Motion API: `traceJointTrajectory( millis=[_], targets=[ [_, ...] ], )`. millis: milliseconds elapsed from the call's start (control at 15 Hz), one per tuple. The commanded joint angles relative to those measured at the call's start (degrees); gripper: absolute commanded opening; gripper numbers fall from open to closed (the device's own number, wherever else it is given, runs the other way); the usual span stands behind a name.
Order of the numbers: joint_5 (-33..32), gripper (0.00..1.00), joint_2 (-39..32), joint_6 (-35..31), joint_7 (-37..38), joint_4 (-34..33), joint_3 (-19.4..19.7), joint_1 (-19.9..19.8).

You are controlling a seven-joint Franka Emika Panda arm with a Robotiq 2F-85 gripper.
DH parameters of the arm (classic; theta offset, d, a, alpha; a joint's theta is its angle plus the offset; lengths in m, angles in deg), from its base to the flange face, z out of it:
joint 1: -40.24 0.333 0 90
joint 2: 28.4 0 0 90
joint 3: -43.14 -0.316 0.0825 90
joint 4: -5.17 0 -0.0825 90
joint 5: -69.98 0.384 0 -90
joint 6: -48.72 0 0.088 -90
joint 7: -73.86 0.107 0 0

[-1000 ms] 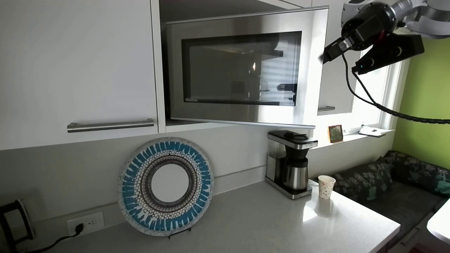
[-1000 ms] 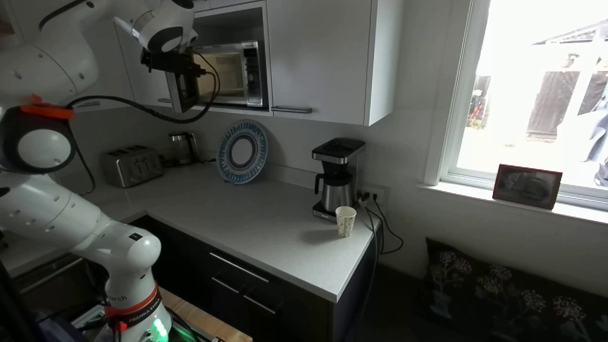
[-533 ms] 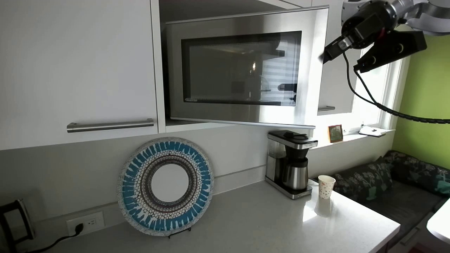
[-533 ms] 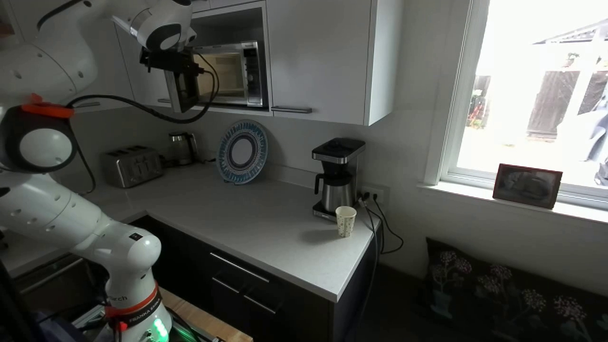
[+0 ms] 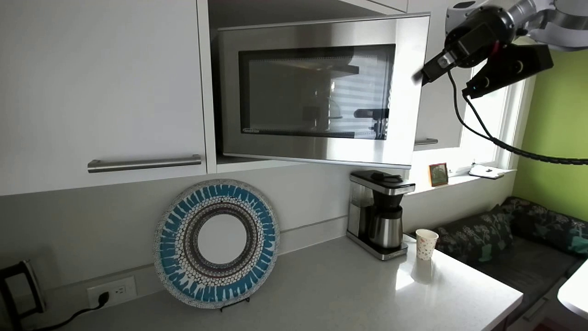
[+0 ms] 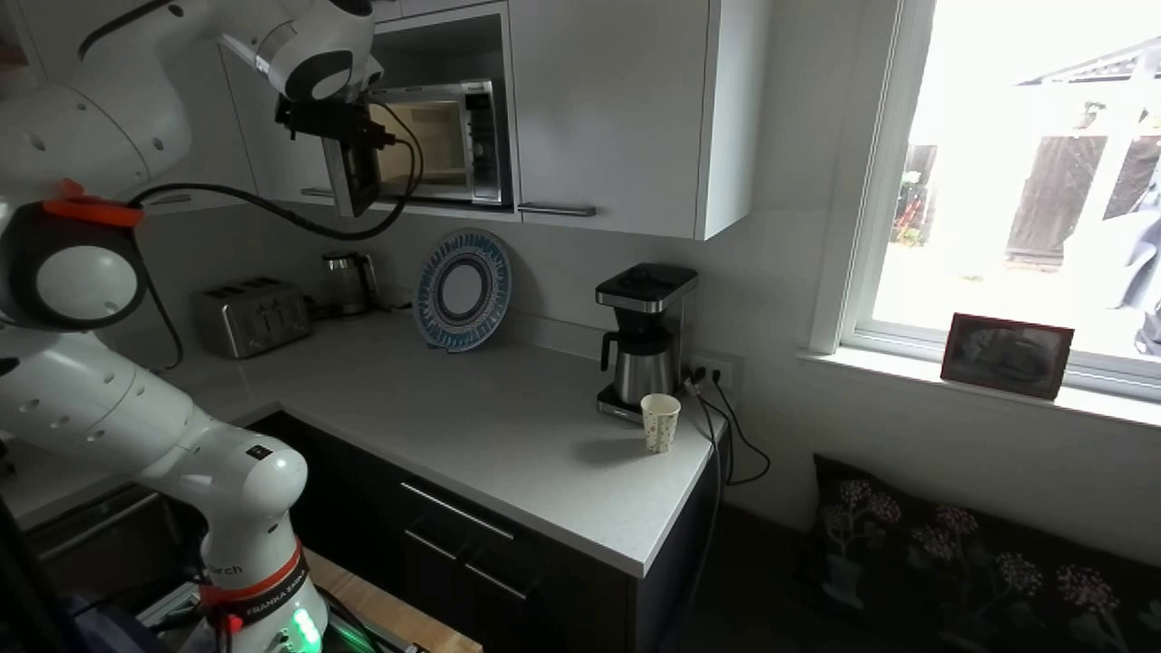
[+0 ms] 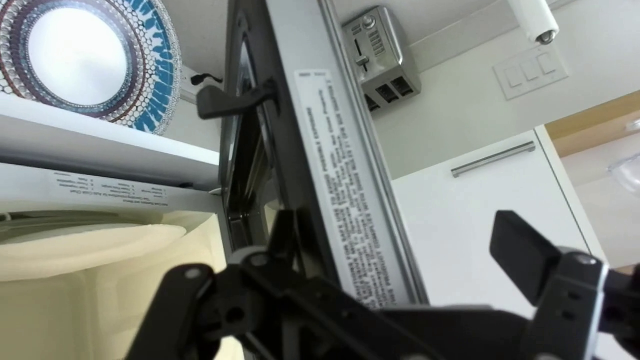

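Though open, door (image 7: 325,155) partly behind hand (image 7: 398,222)

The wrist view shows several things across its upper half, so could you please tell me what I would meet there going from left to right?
Blue-patterned disc → microwave door → toaster → light switches.
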Motion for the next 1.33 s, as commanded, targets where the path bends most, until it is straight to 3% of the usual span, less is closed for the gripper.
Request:
traceJointTrajectory(
  millis=[0, 200, 800, 1267],
  targets=[
    [3.33, 1.0, 1.09, -5.53, 1.55, 2.92, 0.01, -0.02],
    [5.54, 1.0, 1.39, -8.42, 2.68, 4.5, 0.36, 0.01],
    [6.4, 1.0, 0.68, -7.88, 4.11, 4.93, 0.88, -0.25],
    [0.2, 1.0, 1.07, -5.43, 6.62, 5.24, 0.96, -2.3]
  ],
)
